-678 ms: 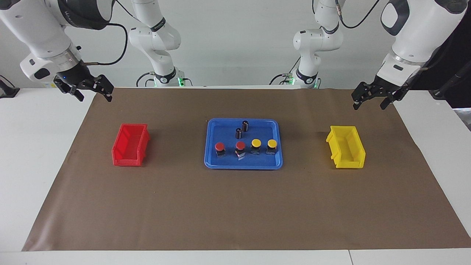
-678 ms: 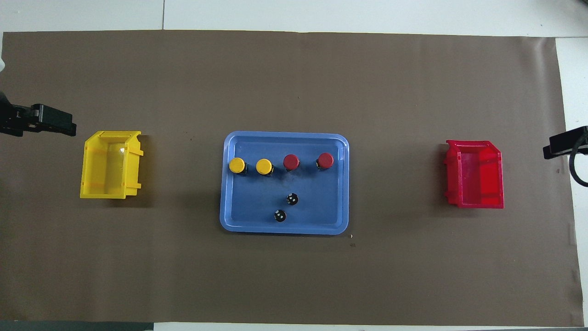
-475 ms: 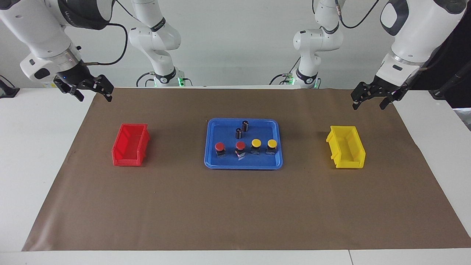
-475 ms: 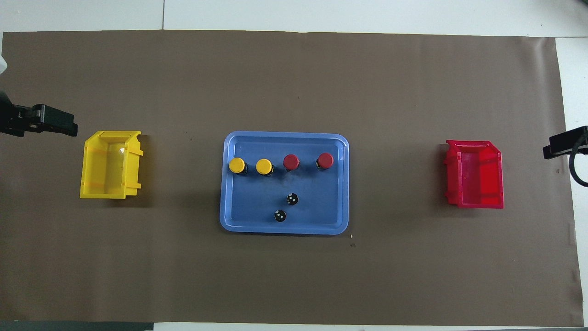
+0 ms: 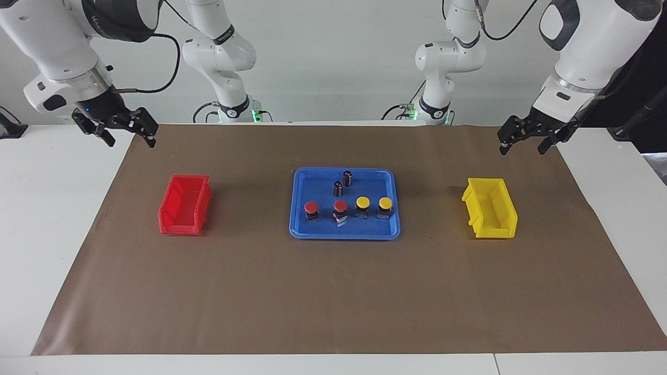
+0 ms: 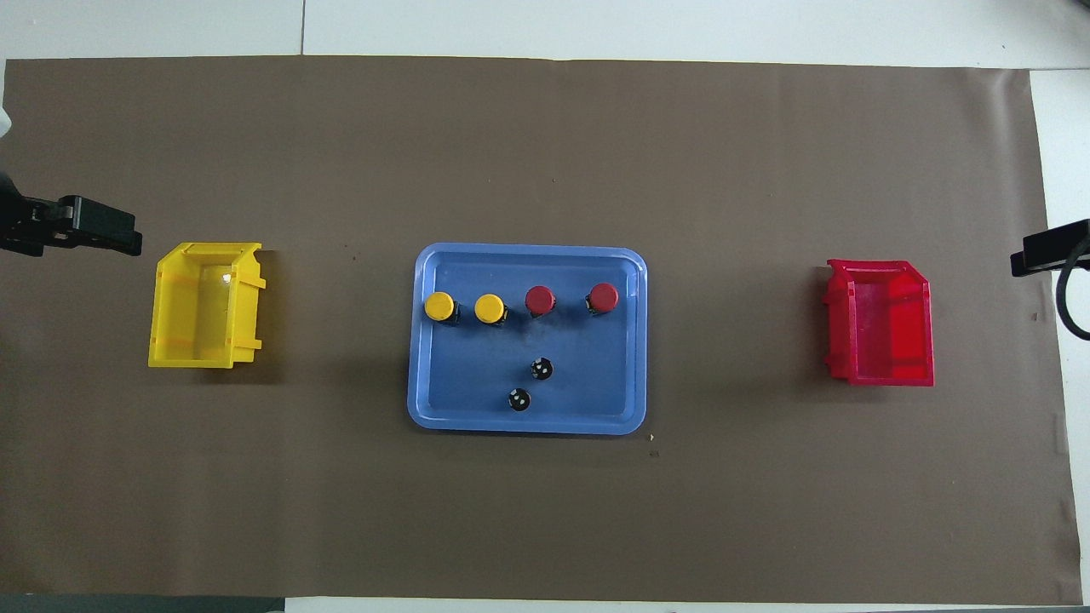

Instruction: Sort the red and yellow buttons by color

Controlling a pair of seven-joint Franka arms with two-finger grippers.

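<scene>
Two red buttons [image 5: 311,208] [image 5: 340,207] and two yellow buttons [image 5: 362,202] [image 5: 385,203] stand in a row in a blue tray [image 5: 312,179], along its edge farthest from the robots. The overhead view shows the yellow pair [image 6: 439,306] [image 6: 489,308] and the red pair [image 6: 540,300] [image 6: 603,297]. My right gripper [image 5: 130,140] hangs open and empty in the air near the mat's corner at the right arm's end. My left gripper [image 5: 521,150] hangs open and empty near the mat's corner at the left arm's end.
A red bin [image 5: 182,205] sits toward the right arm's end and a yellow bin [image 5: 490,208] toward the left arm's end, both empty. Two dark capless cylinders [image 5: 347,178] [image 5: 337,188] stand in the tray nearer to the robots. A brown mat [image 5: 333,291] covers the table.
My right gripper has barely moved. The left gripper has barely moved. The buttons have not moved.
</scene>
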